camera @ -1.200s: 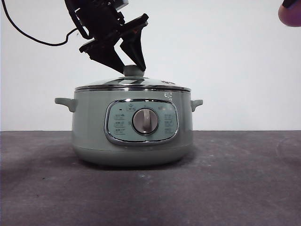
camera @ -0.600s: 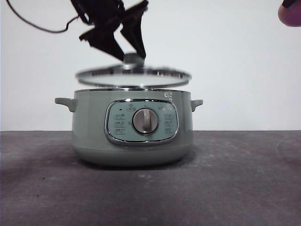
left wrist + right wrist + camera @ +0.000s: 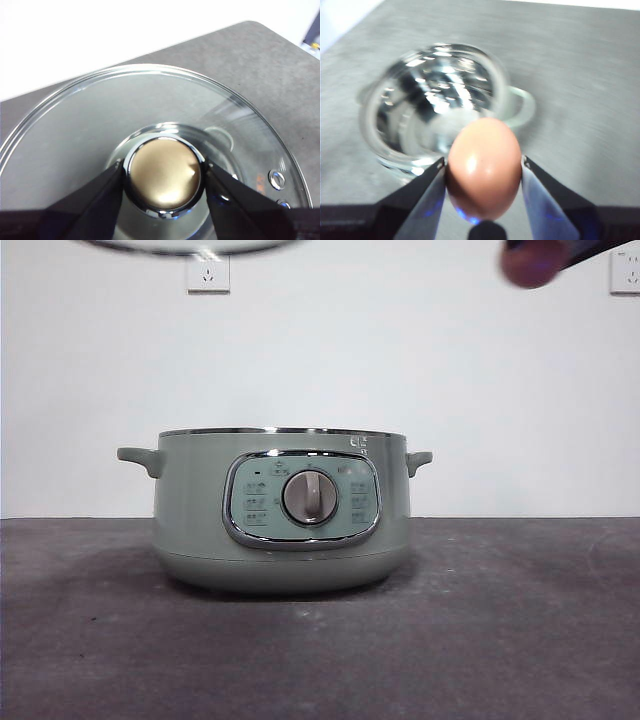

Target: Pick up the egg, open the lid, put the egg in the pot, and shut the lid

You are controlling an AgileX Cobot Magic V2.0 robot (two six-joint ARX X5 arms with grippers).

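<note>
Now lid aloft, egg up to the right of open pot.

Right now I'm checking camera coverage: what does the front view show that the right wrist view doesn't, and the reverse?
Only the front view shows the pot's control panel with its dial, the two wall sockets, and the lid's rim at the top edge.

Only the right wrist view shows the pot's shiny inside, and the right gripper with its jaws shut on the egg.

Both show the open pot on the dark table, and the egg, which is blurred in the front view.
</note>
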